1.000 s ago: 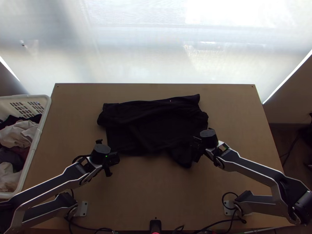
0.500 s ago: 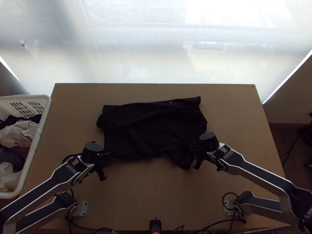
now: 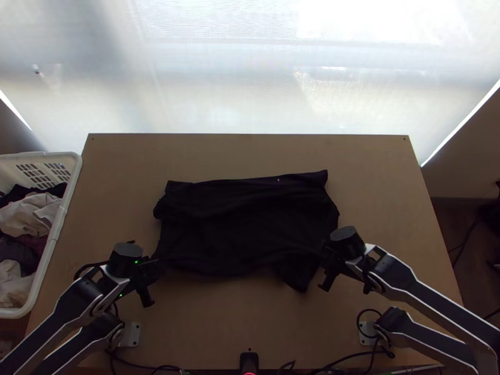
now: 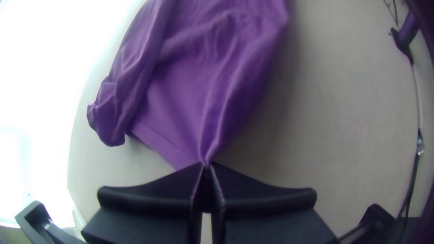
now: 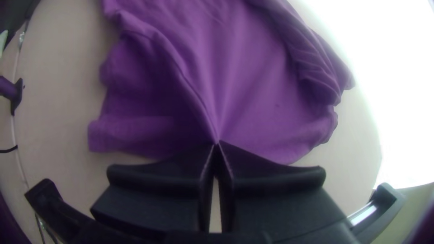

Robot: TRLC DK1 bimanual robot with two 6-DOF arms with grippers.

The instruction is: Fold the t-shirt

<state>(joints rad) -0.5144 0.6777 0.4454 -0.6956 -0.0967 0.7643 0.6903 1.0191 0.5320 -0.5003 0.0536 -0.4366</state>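
Two end effectors clench the t-shirt's sides

The t-shirt (image 3: 244, 225) lies across the middle of the table (image 3: 244, 319), wider than it is deep, rumpled in layers. In the top view, the left end effector (image 3: 155, 260) is at its near left corner and the right end effector (image 3: 325, 250) at its right side, a little farther from the near table edge.

The wrist views give the grasps. In the left one, the wide black fingers (image 4: 151, 196) are pressed together on a gathered pinch, with creases running from it into the cloth; on the far side, a bunched roll sticks out beyond the hem. In the right one, the fingers (image 5: 156, 178) are clenched on a sharp pleat, folds fanning from it, and a loose flap spreads towards the near side. The top view shows that flap as a point hanging lowest towards the near edge.

Room: a broad band of wood runs from the shirt to the near table edge, a narrower one to the far edge, and wide margins stretch left and right. Past the left table edge, the white basket (image 3: 67, 209) holds heaped clothes (image 3: 28, 215); cables (image 3: 350, 357) run along the near edge.
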